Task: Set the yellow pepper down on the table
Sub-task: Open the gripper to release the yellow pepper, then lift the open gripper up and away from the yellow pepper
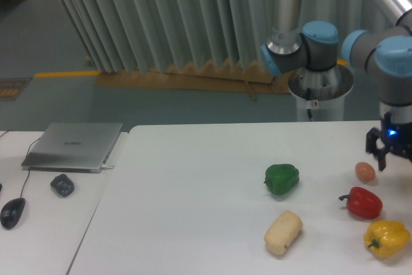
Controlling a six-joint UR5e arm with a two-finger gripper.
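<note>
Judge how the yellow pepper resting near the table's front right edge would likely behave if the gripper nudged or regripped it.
The yellow pepper looks glossy, so fingers may slip on its skin. Its rounded, lobed body lies with the stem sideways, so a nudge would probably rock or roll it, perhaps toward the red pepper close by. It seems to hold its shape, likely stiff rather than floppy.

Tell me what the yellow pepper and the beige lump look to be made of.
The yellow pepper looks like glossy moulded plastic: bright highlights and uniform colour suggest a toy, though real is possible. The beige lump appears matte and slightly rough, perhaps foam or plastic bread; the picture leaves it open.
</note>
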